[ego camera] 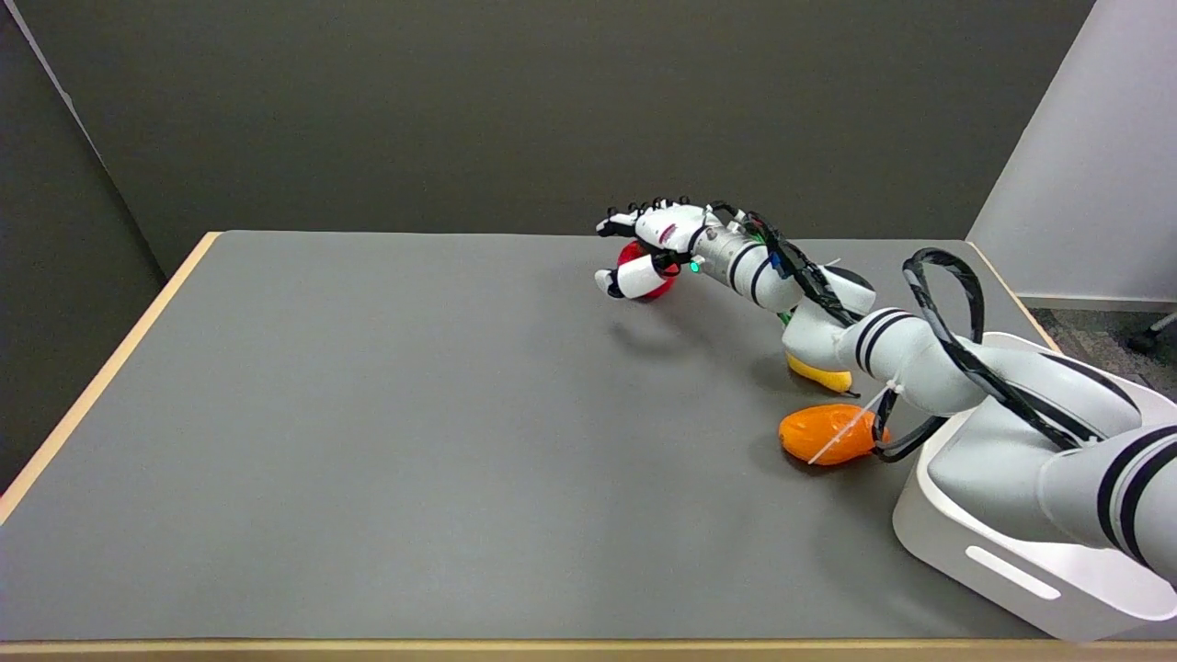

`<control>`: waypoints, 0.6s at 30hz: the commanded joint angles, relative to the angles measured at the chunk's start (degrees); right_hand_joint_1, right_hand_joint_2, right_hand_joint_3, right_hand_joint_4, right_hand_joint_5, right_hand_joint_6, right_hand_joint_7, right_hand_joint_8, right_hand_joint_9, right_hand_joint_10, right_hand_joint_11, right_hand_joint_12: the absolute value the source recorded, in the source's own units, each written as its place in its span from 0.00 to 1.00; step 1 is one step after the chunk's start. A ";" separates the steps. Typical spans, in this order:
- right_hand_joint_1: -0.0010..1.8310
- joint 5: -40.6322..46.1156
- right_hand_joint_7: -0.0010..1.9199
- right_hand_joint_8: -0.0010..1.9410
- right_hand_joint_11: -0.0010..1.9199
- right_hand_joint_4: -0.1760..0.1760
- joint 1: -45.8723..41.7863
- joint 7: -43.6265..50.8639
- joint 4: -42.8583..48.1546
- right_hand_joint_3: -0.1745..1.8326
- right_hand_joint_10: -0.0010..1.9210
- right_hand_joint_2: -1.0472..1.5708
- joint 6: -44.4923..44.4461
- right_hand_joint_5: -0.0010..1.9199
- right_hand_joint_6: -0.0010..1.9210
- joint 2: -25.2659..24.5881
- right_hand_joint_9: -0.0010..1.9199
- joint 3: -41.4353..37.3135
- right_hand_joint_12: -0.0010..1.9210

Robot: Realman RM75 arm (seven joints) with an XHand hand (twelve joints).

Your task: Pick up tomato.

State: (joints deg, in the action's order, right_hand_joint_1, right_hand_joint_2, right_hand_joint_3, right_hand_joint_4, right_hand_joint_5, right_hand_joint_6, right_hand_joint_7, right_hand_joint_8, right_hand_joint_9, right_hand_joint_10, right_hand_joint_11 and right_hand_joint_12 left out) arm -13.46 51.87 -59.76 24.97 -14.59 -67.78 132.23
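Note:
A red tomato (641, 270) is between the open fingers of my right hand (649, 246), not yet held, at the far middle of the grey table (368, 414). The thumb crosses its front and the other fingers arch over its top, so only parts of the red skin show. A dark shadow lies on the table below and in front of it. My right arm reaches in from the lower right.
An orange fruit-like object (823, 434) lies on the table under my forearm. A yellow object (818, 373) is partly hidden behind the arm. A white bin (1002, 565) stands at the table's near right corner, under my upper arm.

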 commanded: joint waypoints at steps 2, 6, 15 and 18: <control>0.10 -0.20 0.10 0.14 0.02 0.83 -0.52 0.11 -1.68 0.57 0.29 0.64 1.39 0.06 0.19 -0.19 0.09 -0.28 0.57; 0.10 -0.26 0.10 0.14 0.02 0.83 -1.02 0.11 -1.48 0.57 0.29 0.64 1.39 0.06 0.19 0.02 0.09 -0.28 0.58; 0.10 -1.98 0.10 0.14 0.03 0.84 -0.94 2.42 -1.30 0.57 0.29 0.64 0.47 0.07 0.20 0.24 0.10 -0.28 0.58; 0.13 -4.25 0.10 0.14 0.05 0.84 -0.86 2.44 -1.24 0.57 0.29 0.63 -0.50 0.07 0.20 0.24 0.10 -0.44 0.60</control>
State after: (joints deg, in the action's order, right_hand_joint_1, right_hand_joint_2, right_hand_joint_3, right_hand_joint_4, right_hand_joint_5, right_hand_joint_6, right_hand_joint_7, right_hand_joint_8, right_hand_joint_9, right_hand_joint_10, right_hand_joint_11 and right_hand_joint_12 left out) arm -13.81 51.22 -59.27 23.75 -13.64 -67.73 132.02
